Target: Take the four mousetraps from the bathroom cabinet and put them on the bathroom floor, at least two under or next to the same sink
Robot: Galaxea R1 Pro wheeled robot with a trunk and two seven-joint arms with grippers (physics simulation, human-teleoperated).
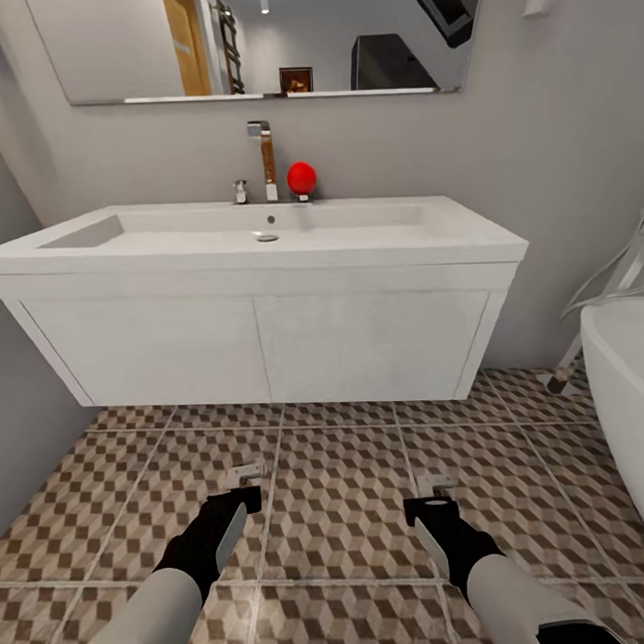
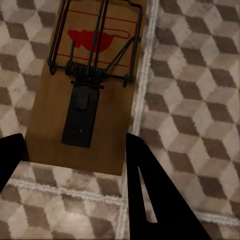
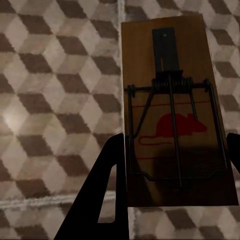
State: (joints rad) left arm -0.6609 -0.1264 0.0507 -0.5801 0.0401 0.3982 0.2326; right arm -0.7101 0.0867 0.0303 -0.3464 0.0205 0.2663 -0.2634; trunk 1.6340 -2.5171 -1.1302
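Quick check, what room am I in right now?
A bathroom: a white wall-hung sink with a chrome tap under a mirror, a white bathtub at the right, and a cube-patterned tiled floor.

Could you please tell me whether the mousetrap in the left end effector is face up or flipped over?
Face up: the flat brown wooden mousetrap shows its red mouse print, spring and wire bar between the left end effector fingers.
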